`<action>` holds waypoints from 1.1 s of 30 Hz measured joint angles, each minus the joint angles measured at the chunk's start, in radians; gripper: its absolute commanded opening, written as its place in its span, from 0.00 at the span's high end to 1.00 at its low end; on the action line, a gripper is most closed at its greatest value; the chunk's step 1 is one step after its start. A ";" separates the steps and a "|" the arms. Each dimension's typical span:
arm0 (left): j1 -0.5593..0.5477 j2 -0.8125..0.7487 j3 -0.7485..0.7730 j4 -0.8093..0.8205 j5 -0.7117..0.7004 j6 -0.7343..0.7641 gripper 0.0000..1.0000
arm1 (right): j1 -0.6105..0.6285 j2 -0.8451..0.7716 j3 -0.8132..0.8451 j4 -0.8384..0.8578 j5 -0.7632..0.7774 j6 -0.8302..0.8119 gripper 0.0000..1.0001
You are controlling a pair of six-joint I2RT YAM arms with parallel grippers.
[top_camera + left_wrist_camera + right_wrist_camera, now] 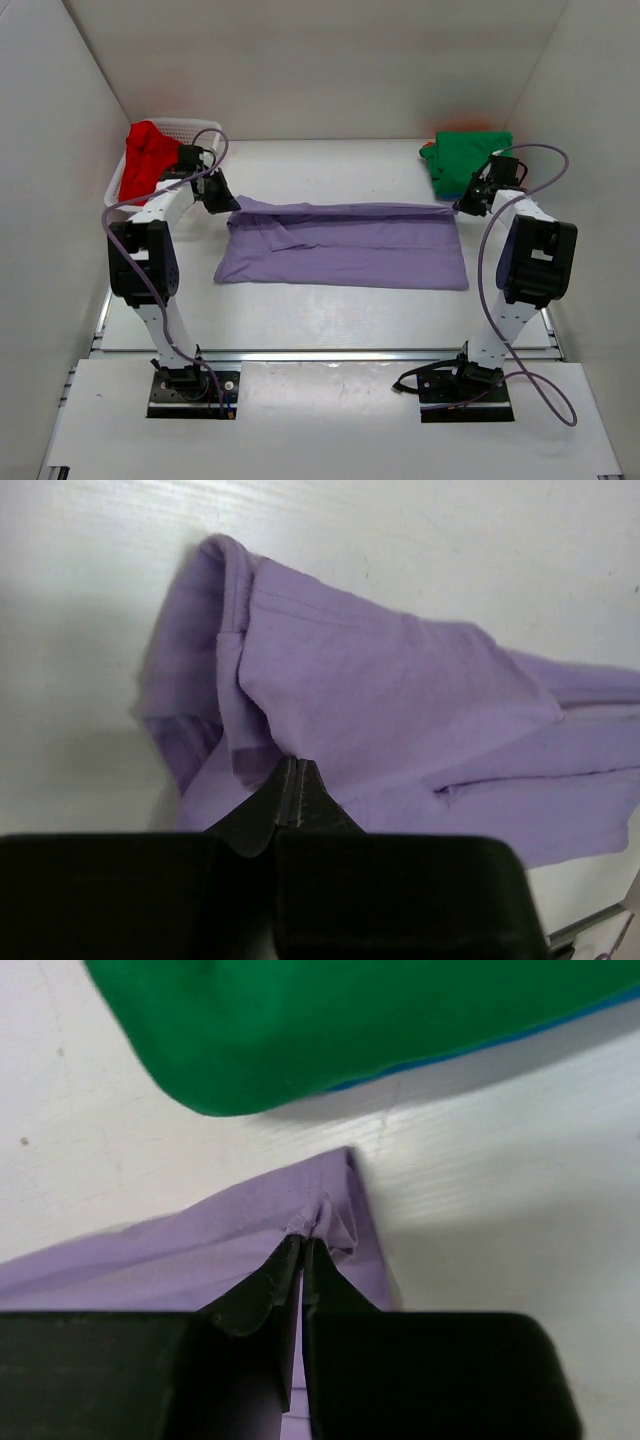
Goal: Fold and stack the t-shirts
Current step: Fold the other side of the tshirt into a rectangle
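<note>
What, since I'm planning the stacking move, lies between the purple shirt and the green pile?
Nothing visible: only a bare strip of table separates the purple shirt from the green pile at the far right.

A white table (pixel 330 315) fills the frame's centre, enclosed by a plain white back wall (pixel 320 60) along the top, a left wall (pixel 45 220) and a right wall (pixel 600 130). Light is even.
</note>
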 measured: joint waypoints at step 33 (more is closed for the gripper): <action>0.020 -0.283 -0.406 0.080 -0.024 0.038 0.94 | -0.059 -0.316 -0.467 0.168 -0.070 0.018 0.97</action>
